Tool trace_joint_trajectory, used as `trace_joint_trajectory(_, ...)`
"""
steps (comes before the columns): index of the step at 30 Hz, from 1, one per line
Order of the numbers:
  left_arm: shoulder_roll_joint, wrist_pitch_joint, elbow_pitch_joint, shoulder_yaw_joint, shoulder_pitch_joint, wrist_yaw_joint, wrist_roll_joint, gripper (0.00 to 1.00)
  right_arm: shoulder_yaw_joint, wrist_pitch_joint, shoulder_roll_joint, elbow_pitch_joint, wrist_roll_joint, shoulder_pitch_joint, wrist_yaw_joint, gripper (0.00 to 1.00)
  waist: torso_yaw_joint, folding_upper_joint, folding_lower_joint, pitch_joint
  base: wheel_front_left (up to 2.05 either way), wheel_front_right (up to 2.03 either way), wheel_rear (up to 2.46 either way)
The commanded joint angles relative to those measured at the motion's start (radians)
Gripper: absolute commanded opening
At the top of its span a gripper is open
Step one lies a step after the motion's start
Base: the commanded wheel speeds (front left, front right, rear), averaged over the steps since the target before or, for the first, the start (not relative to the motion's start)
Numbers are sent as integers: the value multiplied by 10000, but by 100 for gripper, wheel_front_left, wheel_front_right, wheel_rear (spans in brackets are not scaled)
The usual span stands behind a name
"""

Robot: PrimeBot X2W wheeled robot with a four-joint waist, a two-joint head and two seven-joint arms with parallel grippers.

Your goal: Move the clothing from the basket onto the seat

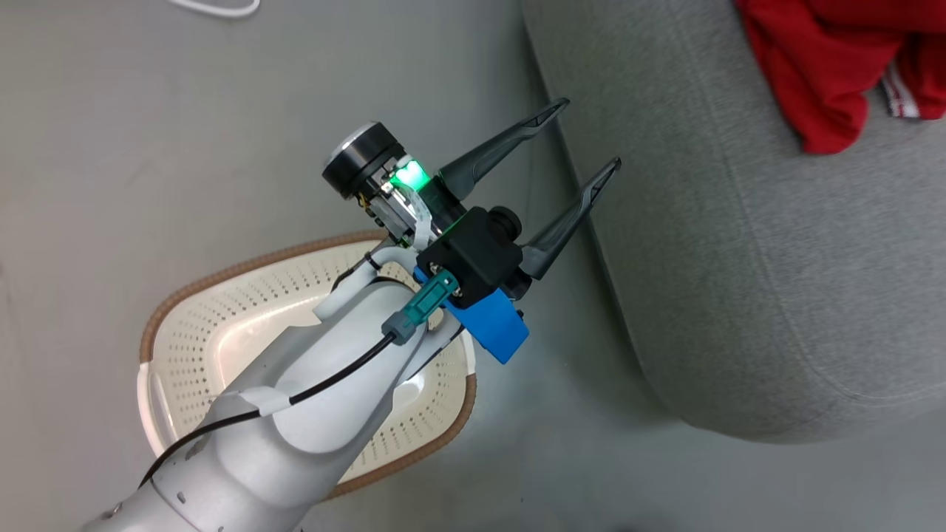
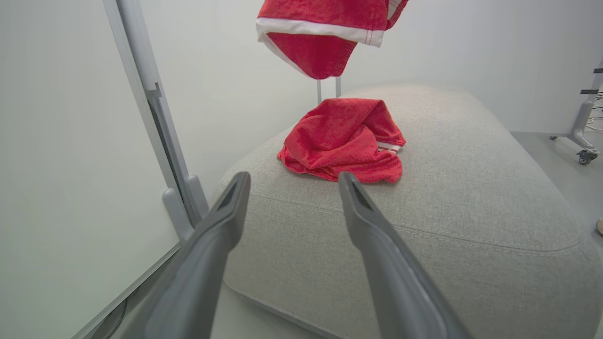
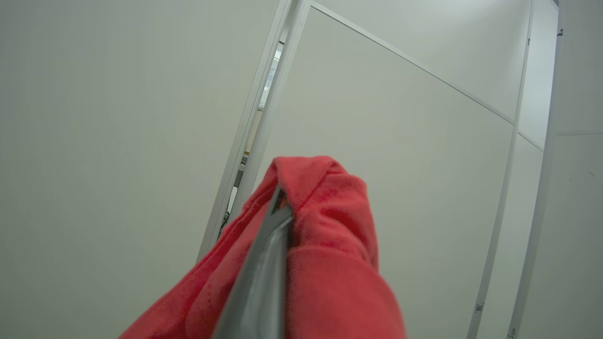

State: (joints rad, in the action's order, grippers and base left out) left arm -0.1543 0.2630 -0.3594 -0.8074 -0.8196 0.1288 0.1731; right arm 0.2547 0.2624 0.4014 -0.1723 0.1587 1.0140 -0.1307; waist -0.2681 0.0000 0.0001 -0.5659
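Crumpled garment (image 2: pixel 344 141): soft, fleecy bright red cloth bunched in a heap on top of the seat. White striped trim peeps out at one edge. In the head view (image 1: pixel 828 66) the frame's top edge cuts it off.
Hanging garment (image 2: pixel 325 37): red with a broad white band. It dangles in the air above the seat's far end, its upper part out of frame.
Right tool (image 3: pixel 281 200): clenched on the hanging garment (image 3: pixel 330 263). Folds of cloth hide most of its fingers.
Seat (image 1: pixel 739 258): light grey woven upholstery with rounded corners and a stitched seam.
Left tool (image 1: pixel 588 134): released, with long dark tapering fingers spread at the seat's edge.
Basket (image 1: pixel 222 295): cream perforated plastic, oval, with a brown woven-look rim. It stands on the floor (image 1: pixel 148 111) near the seat, its middle hidden by the pale forearm (image 1: pixel 318 384).
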Motion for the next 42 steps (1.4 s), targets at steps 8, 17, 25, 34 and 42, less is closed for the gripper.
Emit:
trace_joint_trajectory(8, -111, 22, 60, 70, -675, -61, -165, 100, 510, 36, 847, -2788, -220, 179, -1, 0, 753, 0, -1, -1820, 0, 0, 0)
trace_joint_trajectory(17, -194, 26, 53, 23, -961, -54, -232, 100, 356, 38, 80, -5044, -123, -158, -1, 0, 859, 0, -1, -2320, 0, 0, 0)
trace_joint_trajectory(25, -306, 25, 8, 131, -657, -147, -102, 100, 252, 36, -327, -5260, -107, -709, -1, 100, 661, 0, -1, -1603, 0, 0, 0)
trace_joint_trajectory(34, -288, 25, 217, 673, 534, -466, 306, 100, -153, 38, -693, -4039, -383, -3297, -1, 100, 404, 0, -1, 395, 0, 0, 0)
trace_joint_trajectory(42, -443, 26, 674, 2007, 2360, -1116, 670, 100, -662, 38, -1384, -1351, -405, -5877, -1, 100, 1004, 0, -1, 2274, 0, 0, 0)
